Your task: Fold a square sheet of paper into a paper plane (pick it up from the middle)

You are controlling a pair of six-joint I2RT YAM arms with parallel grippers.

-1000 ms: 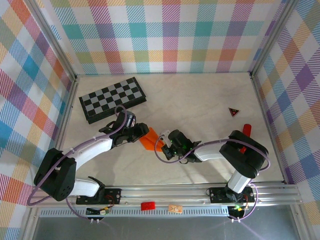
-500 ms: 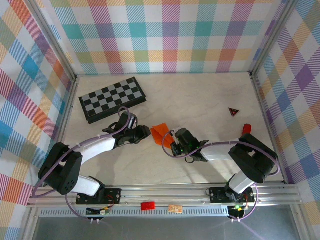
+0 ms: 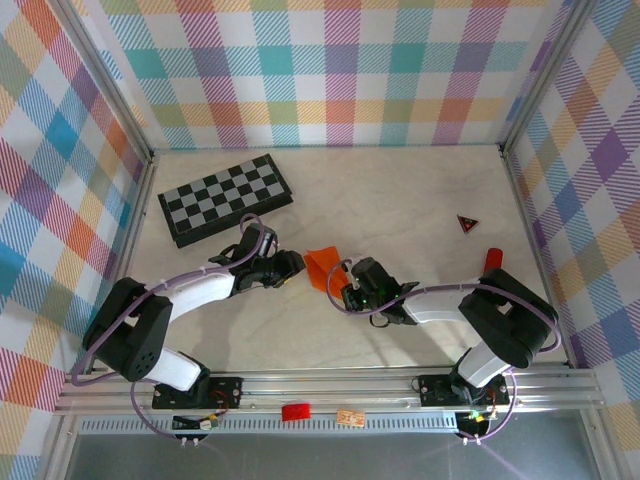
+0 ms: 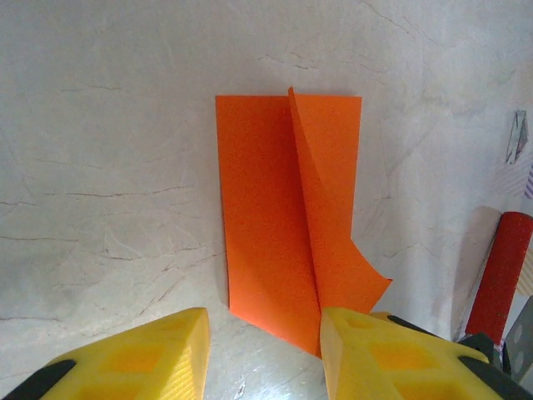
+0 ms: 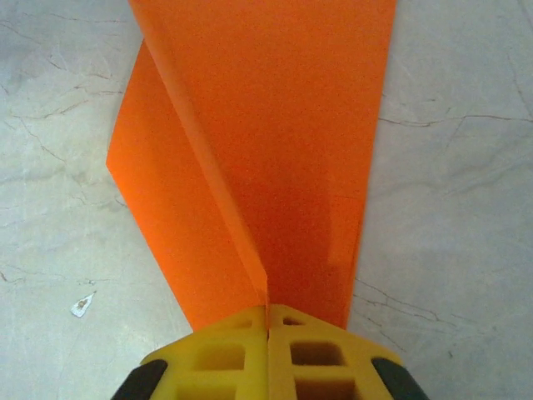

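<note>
The thin orange paper sheet [image 4: 275,208] was only creased lengthwise, its dart folds seemingly undone; the right gripper [image 5: 268,323] pinched its end, while the left gripper [image 4: 265,329] gaped empty.

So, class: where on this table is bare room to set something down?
Free: far strip between checkerboard and dark red triangle; near strip along the metal rail. Crowded: centre, left hand and right hand at the orange paper.

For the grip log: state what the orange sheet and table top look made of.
The orange sheet looks like thin matte paper: it holds a sharp crease and one corner curls. The table top seems marble-patterned laminate or vinyl: grey veins, slight sheen.
</note>
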